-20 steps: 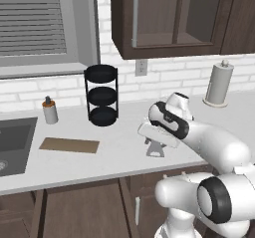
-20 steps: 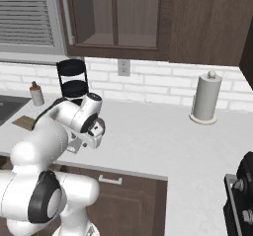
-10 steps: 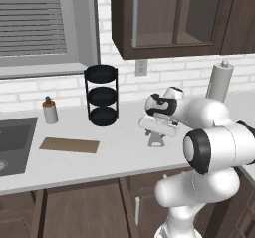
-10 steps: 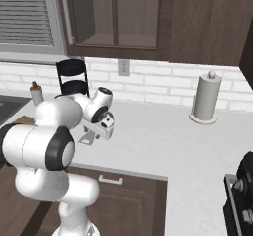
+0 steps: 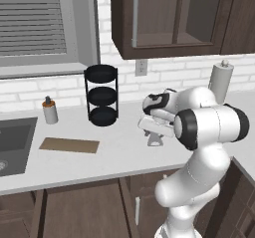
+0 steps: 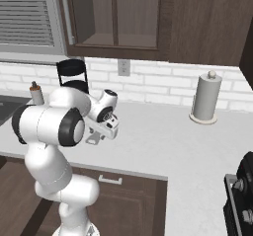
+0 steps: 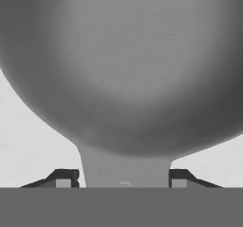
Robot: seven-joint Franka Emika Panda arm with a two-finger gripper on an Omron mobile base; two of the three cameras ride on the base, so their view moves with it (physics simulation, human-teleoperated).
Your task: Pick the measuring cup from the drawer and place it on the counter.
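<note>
Cup clamped by its handle, low over the bench, placement pending.

Left to right: dark sink [image 5: 15, 142] at far left edge, small grey bottle with dark top [image 5: 49, 111], thin brown rectangular board [image 5: 69, 145], black three-tier round rack [image 5: 102, 95], then the pincer [image 5: 155, 140] closed on the flat handle of the small grey metallic round measuring cup [image 7: 123, 64], both tips pinching the handle so the bowl hangs clear ahead of them. Cup sits low over the long pale grey-white smooth bench [image 5: 114, 155], around the middle of its depth; can't tell if it touches. Open bench right of the arm, white paper-towel roll [image 6: 204, 98] well apart at the wall. I'd judge a straight set-down here fits.
</note>
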